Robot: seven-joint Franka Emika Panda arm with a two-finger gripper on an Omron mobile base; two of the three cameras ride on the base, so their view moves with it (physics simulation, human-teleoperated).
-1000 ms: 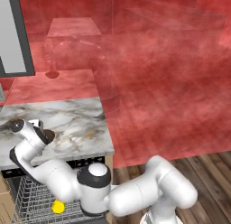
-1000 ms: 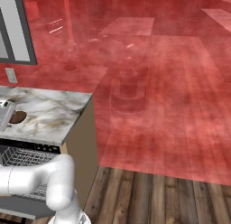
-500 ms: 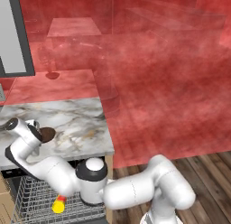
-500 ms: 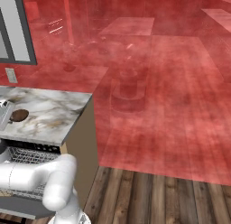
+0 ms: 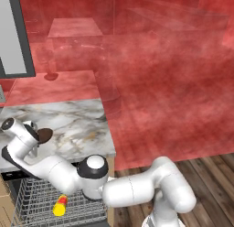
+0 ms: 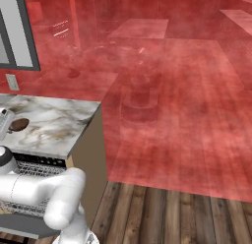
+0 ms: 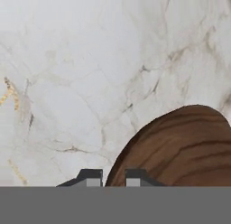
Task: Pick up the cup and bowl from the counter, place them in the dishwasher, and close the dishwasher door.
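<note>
The gripper (image 7: 113,174) sits low over the counter (image 5: 82,121), its tips close together astride the near rim of the bowl (image 7: 180,146), apparently pinching it; the bowl's body lies ahead and to the hand camera's right; one bowl on the marble, one cup (image 5: 59,207) lying on its side in the rack of the dishwasher (image 5: 41,203), whose door is open.

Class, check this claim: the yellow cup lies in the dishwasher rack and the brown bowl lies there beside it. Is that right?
Not quite. The cup does lie in the rack of the dishwasher, but the bowl is not there: the left base view shows it up at counter level, at the gripper. The hand view shows its rim between the fingertips.
</note>
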